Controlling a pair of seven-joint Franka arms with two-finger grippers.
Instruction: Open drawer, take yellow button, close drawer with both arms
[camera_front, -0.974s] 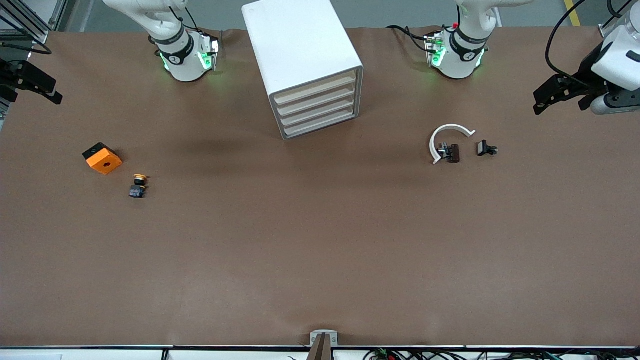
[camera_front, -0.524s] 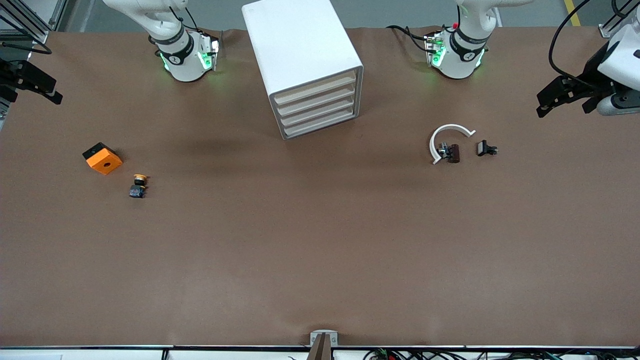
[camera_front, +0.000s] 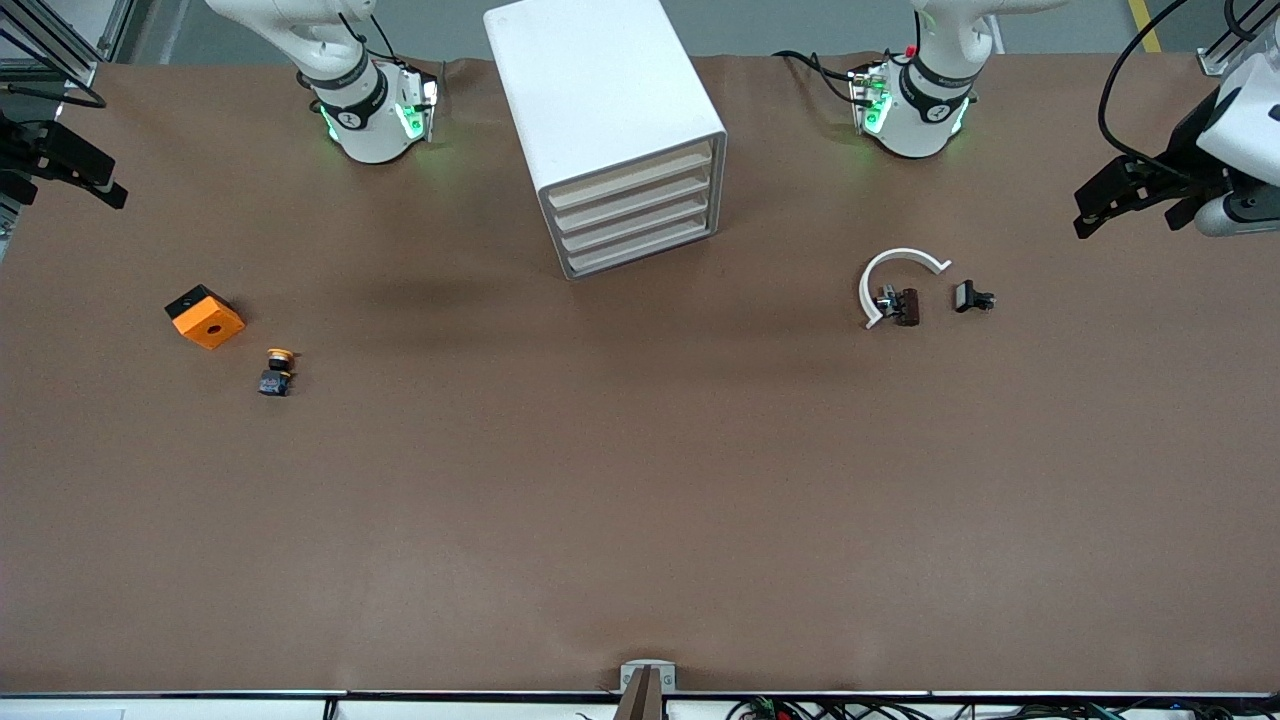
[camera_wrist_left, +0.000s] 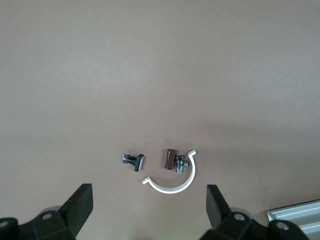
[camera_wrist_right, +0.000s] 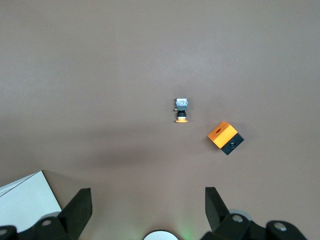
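Observation:
The white cabinet (camera_front: 600, 100) stands at the middle of the table's robot edge, and all of its cream-fronted drawers (camera_front: 632, 212) are shut. The button (camera_front: 277, 372) lies on the bare table toward the right arm's end, just nearer the front camera than the orange block (camera_front: 205, 317). It also shows in the right wrist view (camera_wrist_right: 181, 111). My right gripper (camera_front: 105, 185) hangs open and empty over the table's edge at that end; it also shows in its own wrist view (camera_wrist_right: 148, 200). My left gripper (camera_front: 1085, 210) hangs open and empty over the left arm's end; it also shows in its own wrist view (camera_wrist_left: 149, 200).
A white arc (camera_front: 895, 275) with a small dark clip (camera_front: 900, 305) and a second black clip (camera_front: 972, 297) lie toward the left arm's end. They show in the left wrist view, where the arc (camera_wrist_left: 172, 182) is nearest the fingers. The orange block (camera_wrist_right: 225, 137) lies beside the button.
The left gripper has barely moved. The right gripper, the drawers and the button have not moved.

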